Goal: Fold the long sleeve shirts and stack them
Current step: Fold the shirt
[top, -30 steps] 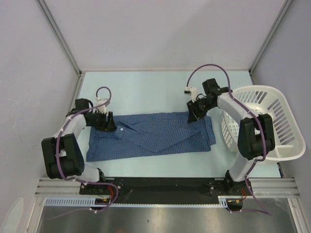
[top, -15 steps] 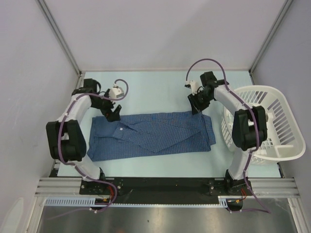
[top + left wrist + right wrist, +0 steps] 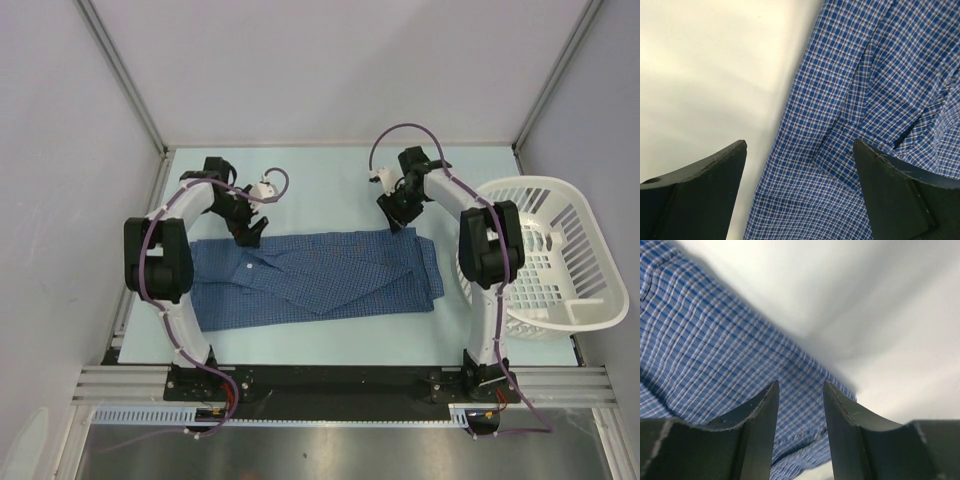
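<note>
One medium-blue checked long sleeve shirt [image 3: 315, 278] lies flat on the table, folded into a long band with a cuff toward the left. My left gripper [image 3: 249, 232] is open and empty just above the shirt's far left edge; the left wrist view shows the checked cloth [image 3: 865, 110] between and beyond its wide-set fingers [image 3: 695, 195]. My right gripper [image 3: 398, 218] is open and empty over the shirt's far right edge; in the right wrist view the cloth [image 3: 715, 350] lies below its fingers [image 3: 757, 430].
A white slatted laundry basket [image 3: 590, 250] stands at the right edge of the table, close to the right arm. Pale table surface [image 3: 320, 185] lies behind the shirt, with grey walls on three sides.
Both arms swung toward the back of the table. The left gripper moved right along the shirt's far edge near the cuff; the right gripper shifted slightly left and back. The shirt stayed put.
</note>
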